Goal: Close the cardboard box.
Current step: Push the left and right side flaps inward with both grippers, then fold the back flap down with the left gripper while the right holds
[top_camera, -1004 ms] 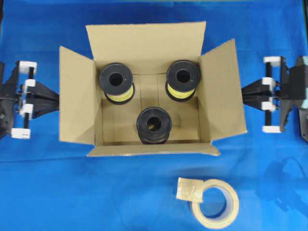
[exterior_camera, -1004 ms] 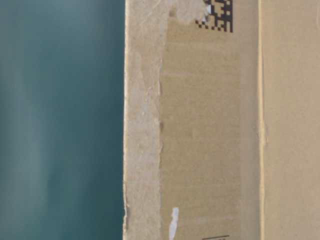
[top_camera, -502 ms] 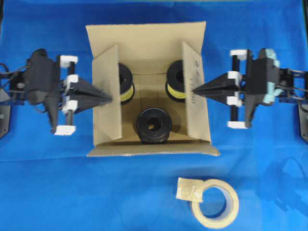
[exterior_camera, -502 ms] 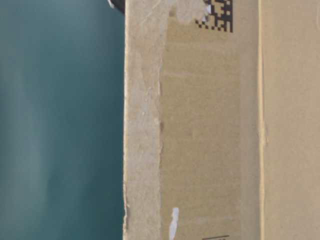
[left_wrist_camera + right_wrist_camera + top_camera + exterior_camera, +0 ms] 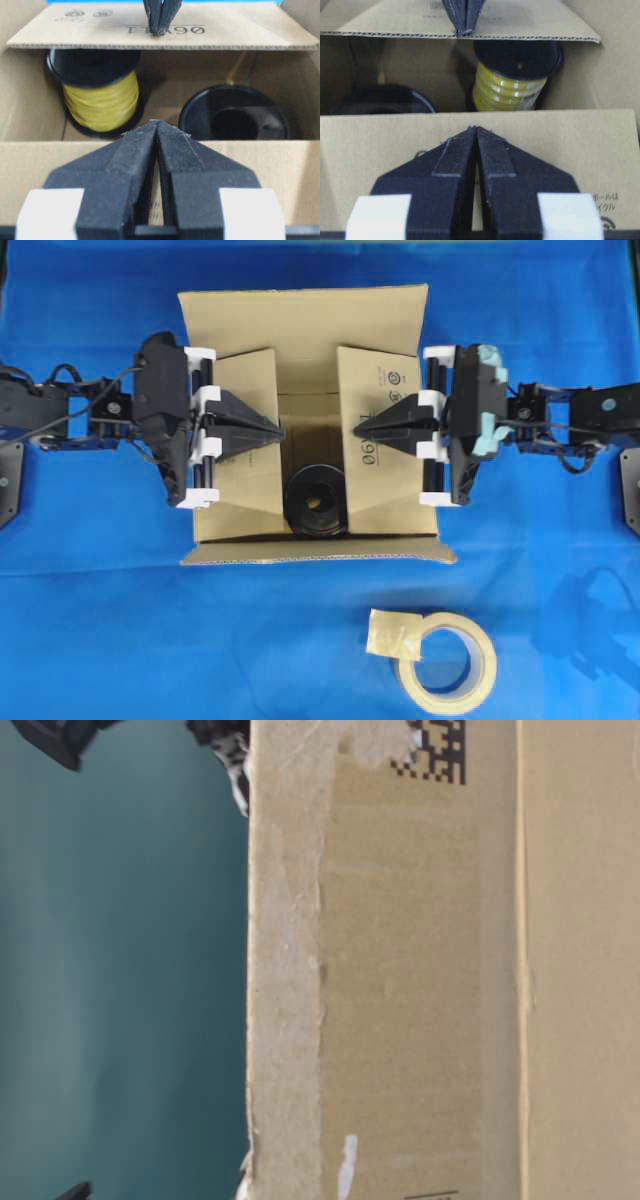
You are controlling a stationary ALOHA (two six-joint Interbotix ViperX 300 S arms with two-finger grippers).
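The cardboard box (image 5: 310, 430) sits mid-bench, slightly toward 12 o'clock, its two side flaps pressed nearly flat by the left claw (image 5: 272, 430) at 9 o'clock and the right claw (image 5: 362, 426) at 3 o'clock, both pinched closed and holding nothing. If a tip slides off its flap edge, the flap may spring up. The flaps hide two spools; the table-level view shows just the box wall, the table and dark bits of a gripper.
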